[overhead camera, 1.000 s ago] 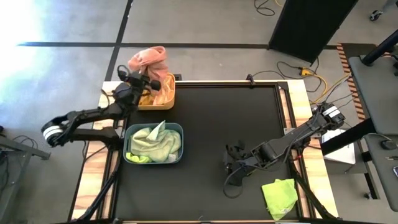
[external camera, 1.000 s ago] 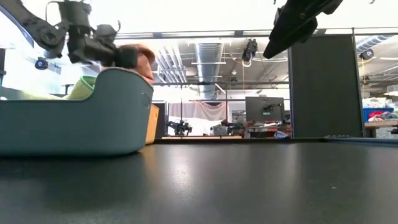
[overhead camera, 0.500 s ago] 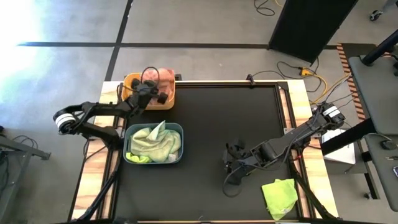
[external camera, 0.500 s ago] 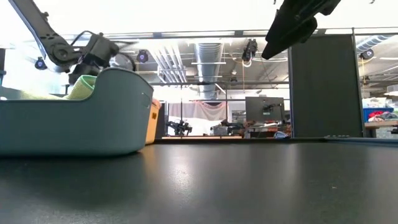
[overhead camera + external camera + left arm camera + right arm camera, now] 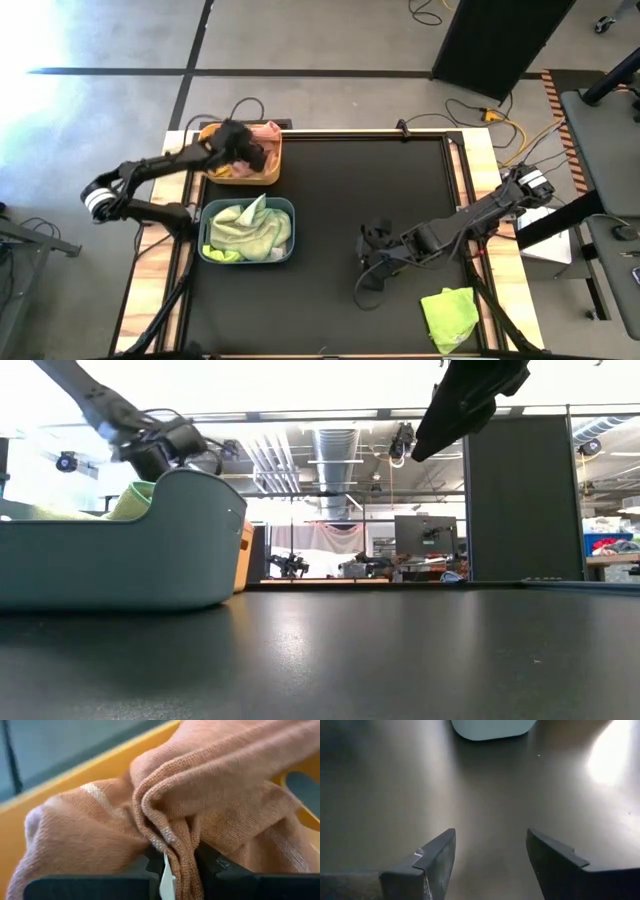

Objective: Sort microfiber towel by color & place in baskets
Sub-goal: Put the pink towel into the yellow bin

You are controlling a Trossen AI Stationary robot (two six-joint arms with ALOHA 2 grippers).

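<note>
At the upper left, the left gripper [image 5: 247, 152], clamped on the pink towel [image 5: 262, 133], hung directly over the yellow-orange basket [image 5: 268, 174].

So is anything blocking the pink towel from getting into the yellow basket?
No, nothing visible blocks it. The left tool is shut on the soft pink-orange microfiber towel, which already hangs down inside the yellow-orange plastic basket at the table's far left corner. It only needs letting go.
</note>
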